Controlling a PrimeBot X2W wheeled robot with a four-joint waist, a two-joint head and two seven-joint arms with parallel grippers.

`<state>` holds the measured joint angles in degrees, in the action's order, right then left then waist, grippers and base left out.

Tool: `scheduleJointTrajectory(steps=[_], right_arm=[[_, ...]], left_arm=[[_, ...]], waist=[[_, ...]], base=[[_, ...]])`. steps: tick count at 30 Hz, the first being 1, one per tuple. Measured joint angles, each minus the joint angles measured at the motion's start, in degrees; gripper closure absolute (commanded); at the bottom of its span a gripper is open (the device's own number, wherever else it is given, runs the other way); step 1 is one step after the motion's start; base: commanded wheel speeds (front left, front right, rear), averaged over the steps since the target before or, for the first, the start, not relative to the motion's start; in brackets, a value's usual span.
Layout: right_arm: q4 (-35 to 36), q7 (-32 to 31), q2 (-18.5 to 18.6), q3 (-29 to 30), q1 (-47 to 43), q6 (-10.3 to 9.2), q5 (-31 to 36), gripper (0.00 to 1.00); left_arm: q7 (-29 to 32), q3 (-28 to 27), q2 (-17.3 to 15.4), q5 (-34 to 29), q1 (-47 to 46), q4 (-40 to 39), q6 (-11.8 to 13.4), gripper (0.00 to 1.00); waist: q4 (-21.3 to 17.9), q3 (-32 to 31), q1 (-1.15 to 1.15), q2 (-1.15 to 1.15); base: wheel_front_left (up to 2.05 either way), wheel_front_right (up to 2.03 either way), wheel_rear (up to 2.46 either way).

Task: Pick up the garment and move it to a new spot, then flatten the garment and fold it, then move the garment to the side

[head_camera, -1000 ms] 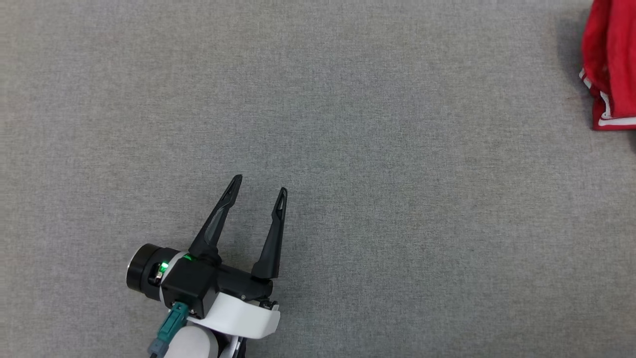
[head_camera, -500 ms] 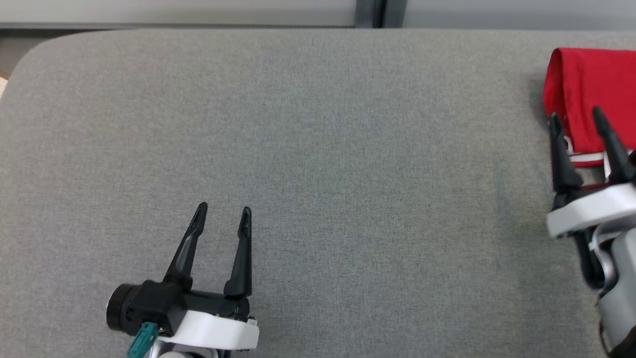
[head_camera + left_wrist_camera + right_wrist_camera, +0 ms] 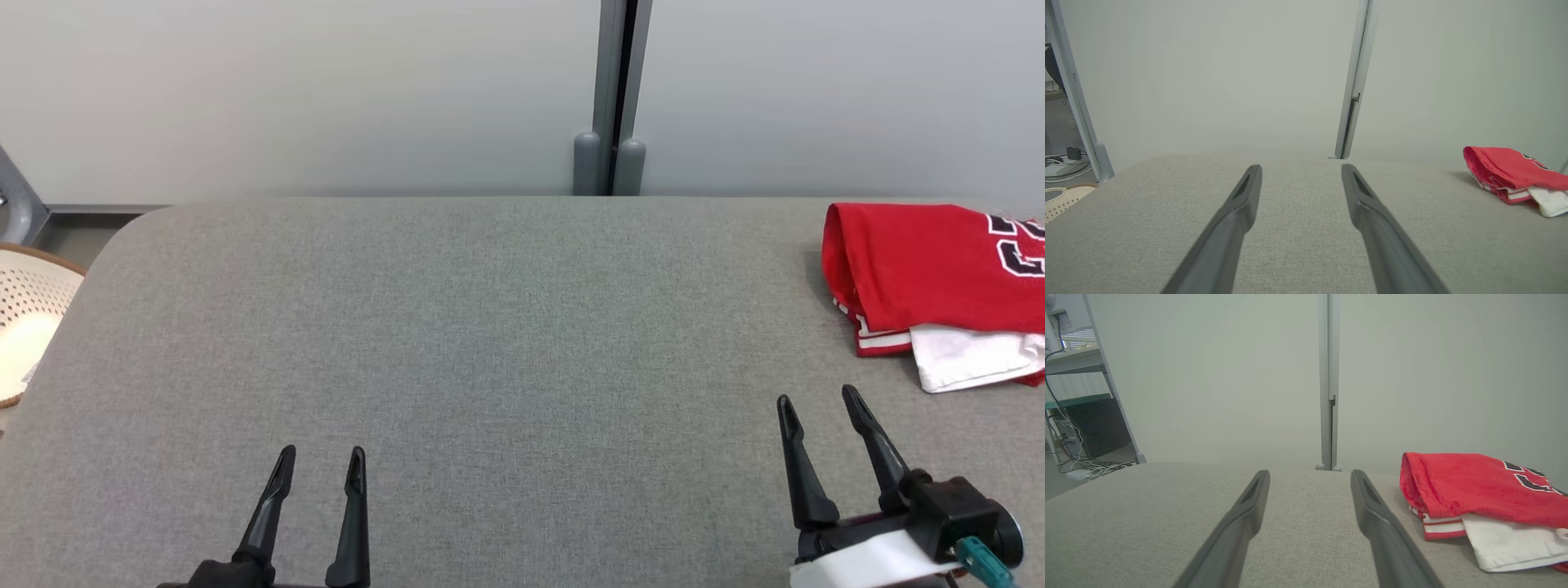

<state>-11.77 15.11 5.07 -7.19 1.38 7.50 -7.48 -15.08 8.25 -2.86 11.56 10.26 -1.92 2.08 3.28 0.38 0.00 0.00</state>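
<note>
Both jaws apart, empty.

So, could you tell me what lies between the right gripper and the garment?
Just bare grey surface between right gripper and garment, clearest in the head view.

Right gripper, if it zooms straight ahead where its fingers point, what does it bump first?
Probably nothing soon: the right gripper points over bare grey table, just left of the red garment. Farther on stands the wall post, though depth is unclear.
</note>
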Motion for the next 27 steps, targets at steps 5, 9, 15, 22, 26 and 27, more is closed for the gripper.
scheduleJointTrajectory(steps=[5, 9, 15, 22, 26, 27], right_arm=[[0.91, -0.01, -1.18, 0.36, -4.69, 0.0, 0.59, 0.0], [0.75, -0.01, -1.6, 1.4, -6.03, 0.0, 0.53, 0.0], [0.77, -0.01, -1.98, 2.02, -6.05, 0.0, 0.46, 1.0], [-1.56, -0.52, -2.21, 1.85, -7.33, 0.0, -1.99, 1.0], [-1.57, -1.44, -2.14, 2.23, -7.2, 0.0, -7.01, 1.0], [-1.6, -1.63, -2.12, 2.36, -7.13, 0.0, -8.12, 1.0]], left_arm=[[0.0, -0.02, 0.04, -1.54, 1.58, 0.74, -1.21, 0.0], [0.0, -0.15, 0.03, -1.8, 2.14, 0.75, -1.26, 0.0], [-0.01, -0.07, 0.04, -2.93, 2.15, 0.8, -0.85, 1.0], [0.45, 0.18, 0.18, -0.36, 2.86, 3.25, -0.86, 1.0], [1.34, -0.13, -0.05, 4.57, 2.57, 3.72, -1.1, 1.0], [1.53, -0.22, -0.1, 5.81, 2.37, 3.96, -1.25, 1.0]], waist=[[-0.37, -2.42, 0.0, 0.0], [-0.76, -3.03, 0.0, 0.0], [-1.22, -3.25, 0.0, 0.0], [-1.29, -3.18, 0.0, 0.0], [-1.35, -3.08, 0.0, 0.0], [-1.37, -3.05, 0.0, 0.0]], base=[[0.0, 0.0, 0.0], [0.0, 0.0, 0.0], [0.0, 0.0, 0.0], [0.0, 0.0, 0.0], [0.0, 0.0, 0.0], [0.0, 0.0, 0.0]])
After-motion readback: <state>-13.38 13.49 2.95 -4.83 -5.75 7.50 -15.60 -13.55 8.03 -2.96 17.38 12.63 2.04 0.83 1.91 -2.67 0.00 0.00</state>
